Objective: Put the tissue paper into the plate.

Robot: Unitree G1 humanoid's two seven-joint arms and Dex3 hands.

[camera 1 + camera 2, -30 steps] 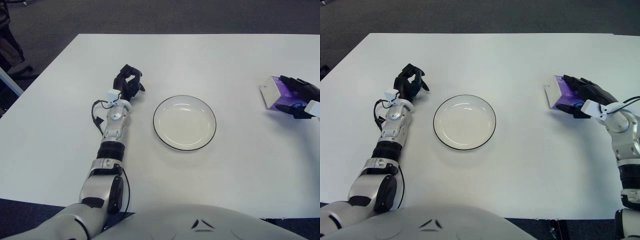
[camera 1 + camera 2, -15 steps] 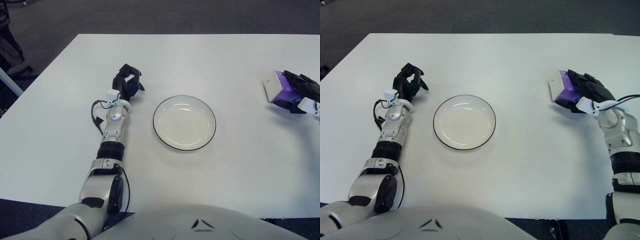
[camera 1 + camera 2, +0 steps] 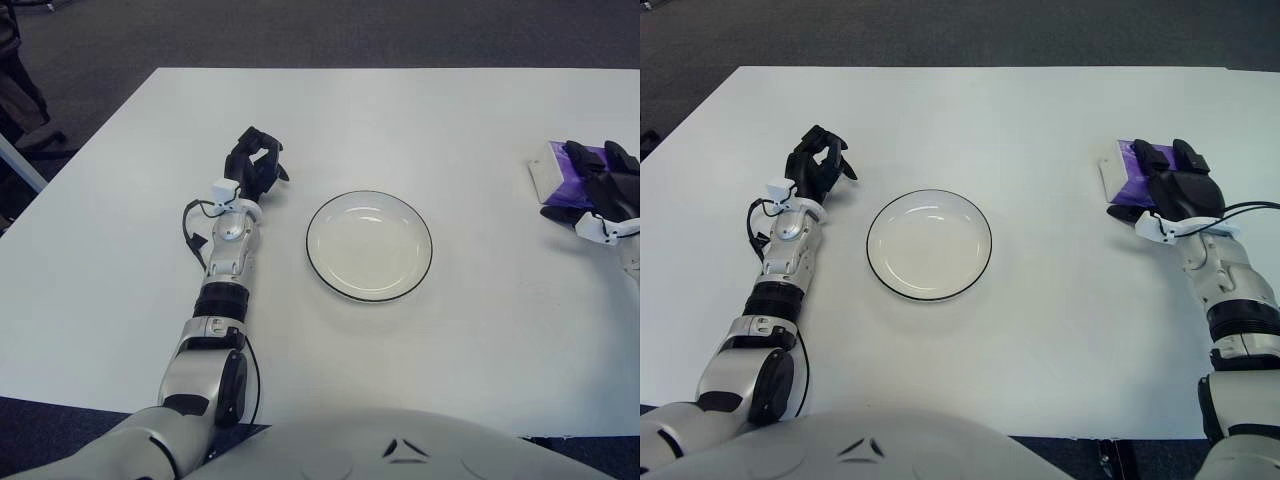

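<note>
covering a purple-and-white tissue pack [image 3: 1120, 170], the right hand [image 3: 1172, 185].

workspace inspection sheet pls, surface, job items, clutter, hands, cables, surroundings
surface: white table, no marks seen
job's things: tissue pack, purple and white, on the table at the right; plate at centre, nothing in it
clutter: nothing seen
hands: right hand lies over the tissue pack, grip cannot be told; left hand shows left of the plate, fingers curled, holding nothing
cables: black cable along the left forearm; another at the right wrist
surroundings: dark carpet floor beyond the table
</note>
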